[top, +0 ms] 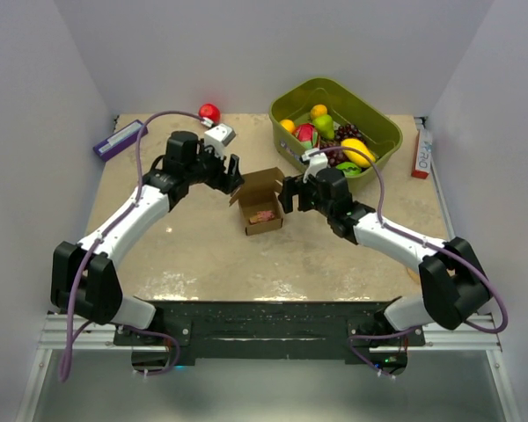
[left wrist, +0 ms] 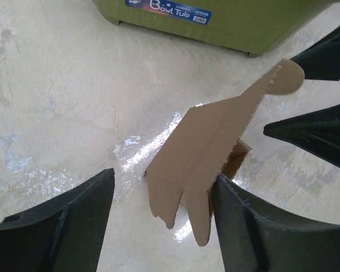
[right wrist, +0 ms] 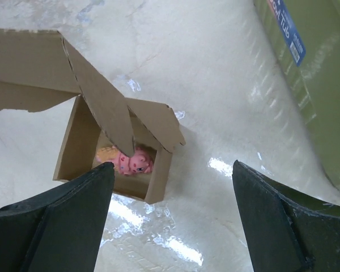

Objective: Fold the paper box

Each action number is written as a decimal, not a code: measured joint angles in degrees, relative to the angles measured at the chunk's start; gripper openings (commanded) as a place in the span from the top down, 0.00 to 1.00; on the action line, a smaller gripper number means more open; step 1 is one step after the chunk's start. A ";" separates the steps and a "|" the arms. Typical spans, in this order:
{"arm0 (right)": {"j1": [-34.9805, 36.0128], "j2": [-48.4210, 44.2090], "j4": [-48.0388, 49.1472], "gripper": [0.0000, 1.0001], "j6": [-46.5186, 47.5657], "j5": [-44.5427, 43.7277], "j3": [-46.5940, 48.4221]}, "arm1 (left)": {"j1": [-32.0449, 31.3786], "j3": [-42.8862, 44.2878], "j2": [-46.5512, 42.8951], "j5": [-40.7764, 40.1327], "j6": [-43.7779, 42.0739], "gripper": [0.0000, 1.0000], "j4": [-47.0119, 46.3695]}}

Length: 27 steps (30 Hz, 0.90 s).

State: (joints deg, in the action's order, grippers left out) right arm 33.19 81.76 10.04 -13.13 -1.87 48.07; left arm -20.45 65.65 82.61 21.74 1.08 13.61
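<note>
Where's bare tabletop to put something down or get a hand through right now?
Best: the wide strip of table between the paper box and the near edge. Also a smaller patch right of the right arm, in front of the green bin and beside the red-and-white slim box. Crowded: the centre, where the left gripper and right gripper flank the box.

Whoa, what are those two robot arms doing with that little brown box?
They are working on folding the paper box, which sits in the middle of the table. The left pincer and the right pincer are on either side of it, both open, and neither one is gripping it. The box's lid and flaps stick up, not yet folded shut, and something pink lies inside. A green bin of fruit stands behind.
</note>
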 measured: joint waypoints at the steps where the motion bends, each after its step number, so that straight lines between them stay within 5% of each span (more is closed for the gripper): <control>1: -0.22 0.00 0.42 0.15 0.48 0.61 -0.04 | 0.24 -0.31 -0.17 -0.20 0.00 0.15 -0.50; 6: -1.03 0.04 1.95 0.18 2.86 1.60 -0.04 | 0.87 -4.72 -5.27 -3.69 -0.55 0.10 -1.29; 16: -1.03 4.02 3.06 0.25 5.79 3.04 -0.04 | 0.33 -26.73 -30.62 -13.57 10.91 0.11 -12.61; 27: -0.94 5.38 5.81 0.33 6.56 6.21 0.39 | -8.44 -32.74 -20.63 -19.23 14.16 0.12 -19.96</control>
State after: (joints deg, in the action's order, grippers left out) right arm 32.25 87.13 15.86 -6.57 4.34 48.47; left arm -28.88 32.91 61.98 2.50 15.25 -6.35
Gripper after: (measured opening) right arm 0.675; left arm 0.890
